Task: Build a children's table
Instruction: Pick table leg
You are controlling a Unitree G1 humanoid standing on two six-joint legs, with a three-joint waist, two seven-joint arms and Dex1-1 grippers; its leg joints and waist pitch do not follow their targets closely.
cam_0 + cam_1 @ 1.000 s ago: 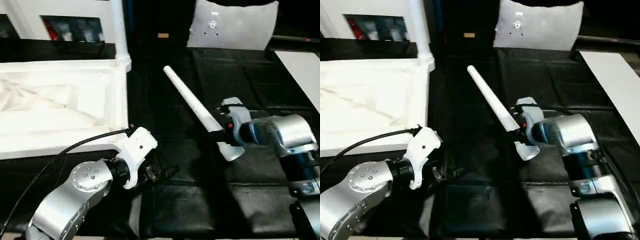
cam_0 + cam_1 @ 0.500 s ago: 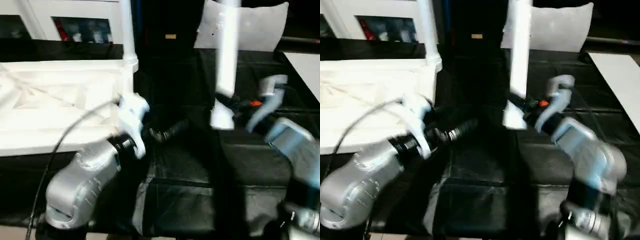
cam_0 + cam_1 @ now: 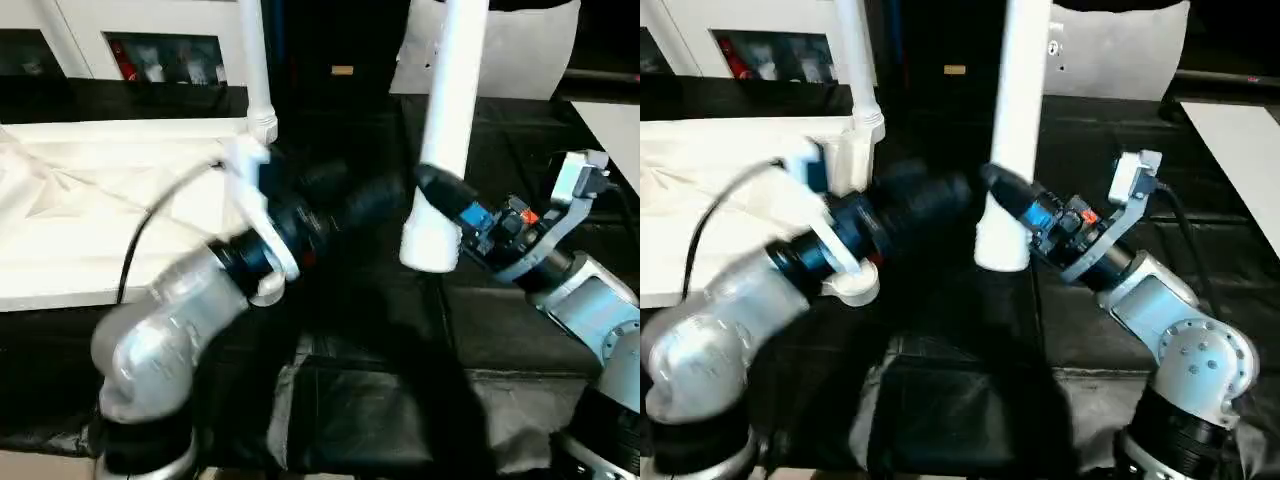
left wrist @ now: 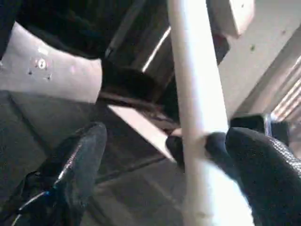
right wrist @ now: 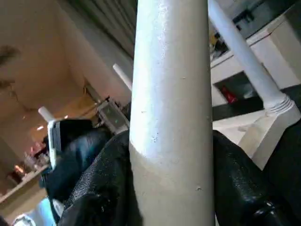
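Observation:
The white table top (image 3: pixel 100 210) lies upside down at the left, ribs up. One white leg (image 3: pixel 255 60) stands screwed into its far corner socket (image 3: pixel 263 126). A second white leg (image 3: pixel 445 120) is held upright above the black cloth, thick end down, with my right gripper (image 3: pixel 440 192) shut on it near that end. In the right wrist view its fingers (image 5: pixel 108 179) press both sides of that leg (image 5: pixel 171 94). My left gripper (image 3: pixel 370 195) reaches toward the held leg from the left and is open. In the left wrist view, its fingers (image 4: pixel 80 160) stand wide apart with the leg (image 4: pixel 193 94) between them.
Black cloth (image 3: pixel 370 400) covers the workbench. A pale cushion-like bag (image 3: pixel 530 50) stands at the back behind the held leg. A white board (image 3: pixel 615 120) lies at the far right edge. Shelving (image 3: pixel 160 55) runs behind the table top.
The right gripper has swung the leg from a slant above the cloth up to vertical. The left arm has risen and reached right toward the leg. The head camera has shifted a little.

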